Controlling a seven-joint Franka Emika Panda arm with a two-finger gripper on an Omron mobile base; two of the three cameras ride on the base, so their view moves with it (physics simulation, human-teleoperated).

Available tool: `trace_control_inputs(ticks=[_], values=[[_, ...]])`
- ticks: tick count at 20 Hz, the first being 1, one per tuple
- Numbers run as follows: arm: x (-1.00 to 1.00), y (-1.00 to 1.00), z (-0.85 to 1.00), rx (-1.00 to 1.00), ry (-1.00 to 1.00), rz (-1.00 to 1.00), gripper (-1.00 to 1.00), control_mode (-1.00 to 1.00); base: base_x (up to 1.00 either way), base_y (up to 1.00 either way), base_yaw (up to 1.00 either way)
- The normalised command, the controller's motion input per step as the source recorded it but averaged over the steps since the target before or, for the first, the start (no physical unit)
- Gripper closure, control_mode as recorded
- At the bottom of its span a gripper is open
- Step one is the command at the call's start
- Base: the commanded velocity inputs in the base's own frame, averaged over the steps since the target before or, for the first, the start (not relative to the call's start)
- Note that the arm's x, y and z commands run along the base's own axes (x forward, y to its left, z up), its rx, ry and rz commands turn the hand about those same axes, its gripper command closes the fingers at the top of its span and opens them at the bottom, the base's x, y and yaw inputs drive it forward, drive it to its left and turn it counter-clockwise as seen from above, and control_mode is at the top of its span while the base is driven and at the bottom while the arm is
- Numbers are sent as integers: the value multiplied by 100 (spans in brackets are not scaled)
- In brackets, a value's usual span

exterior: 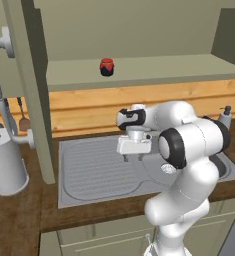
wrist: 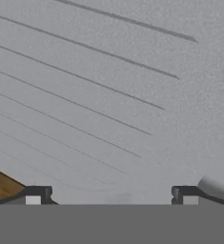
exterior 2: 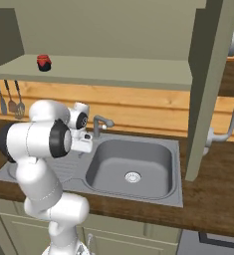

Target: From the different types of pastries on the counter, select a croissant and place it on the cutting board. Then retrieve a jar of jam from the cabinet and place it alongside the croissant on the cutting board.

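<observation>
The gripper [exterior: 134, 156] points down over the ridged drainboard [exterior: 94, 167] of the grey sink [exterior 2: 131, 169], its fingers spread wide with nothing between them; in the hand view the two dark tips [wrist: 37, 194] stand far apart at 6 o'clock, cut off by the frame edge. At 12 o'clock from the gripper in the left base view, the jar of jam [exterior: 107, 67] stands upright on the open cabinet [exterior: 139, 70] shelf, well apart from the gripper, its label too small to make out. A strip of dark wood worktop [exterior: 19, 220] fronts the sink, partly hidden by the arm.
</observation>
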Motion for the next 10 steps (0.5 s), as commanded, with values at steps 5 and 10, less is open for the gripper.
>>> trace_control_inputs(ticks=[5, 10], values=[[0, 10, -1, -1, -10, 0, -100, -100, 0, 4, 0], [-16, 35, 29, -14, -46, 6, -100, -100, 0, 0, 0]])
